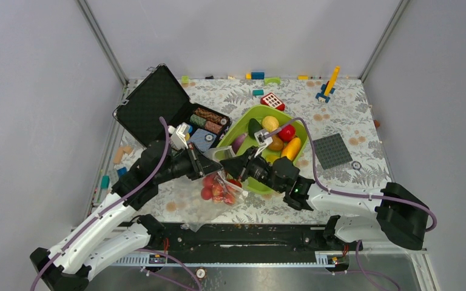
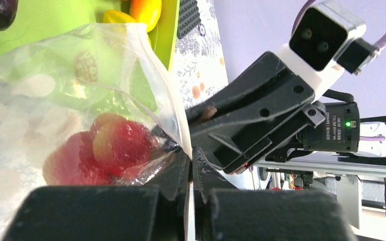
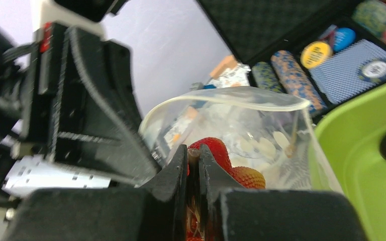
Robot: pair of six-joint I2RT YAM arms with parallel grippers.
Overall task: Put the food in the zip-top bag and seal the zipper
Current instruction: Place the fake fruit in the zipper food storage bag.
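At zip-top bag (image 2: 40, 100) mouth, left hand (image 2: 191, 170), right hand (image 2: 196, 118) clamp; label (image 2: 330, 133) unreadable.

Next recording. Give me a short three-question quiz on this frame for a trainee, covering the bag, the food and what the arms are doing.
1. True or false: the zip-top bag already holds red strawberries.
2. Where is the orange mango? A: in the bag. B: in the lime-green tray. C: in the black case.
3. Fill in: the left tool and the right tool are both shut on the bag's ____.

Key: 1 true. 2 B. 3 rim.
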